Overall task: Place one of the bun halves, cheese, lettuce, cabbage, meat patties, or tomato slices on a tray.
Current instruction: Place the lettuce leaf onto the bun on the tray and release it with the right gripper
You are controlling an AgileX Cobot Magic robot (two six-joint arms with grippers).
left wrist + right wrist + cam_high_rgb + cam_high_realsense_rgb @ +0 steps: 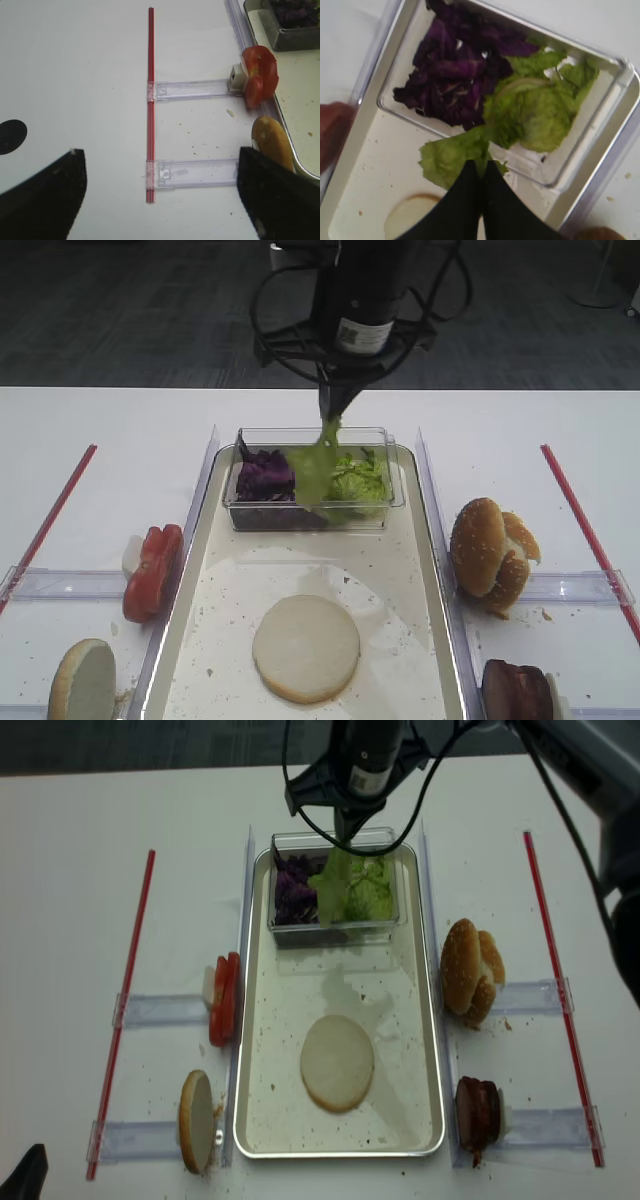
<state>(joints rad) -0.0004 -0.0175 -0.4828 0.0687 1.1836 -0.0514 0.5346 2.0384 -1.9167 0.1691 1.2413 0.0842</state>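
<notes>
Bottom edge crops the meat patties (518, 692).

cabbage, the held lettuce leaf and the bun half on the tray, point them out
cabbage (452, 75), right wrist view, middle of the purple clump
lettuce leaf (318, 468), exterior high view, middle of the hanging leaf
bun half (305, 647), exterior high view, centre of the cut face

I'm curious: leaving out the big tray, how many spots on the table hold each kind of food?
Bread: 2 (one lone bun half, one cluster of bun halves)
Stacked tomato slices: 1
Stacked meat patties: 1
Total: 4 spots
</notes>
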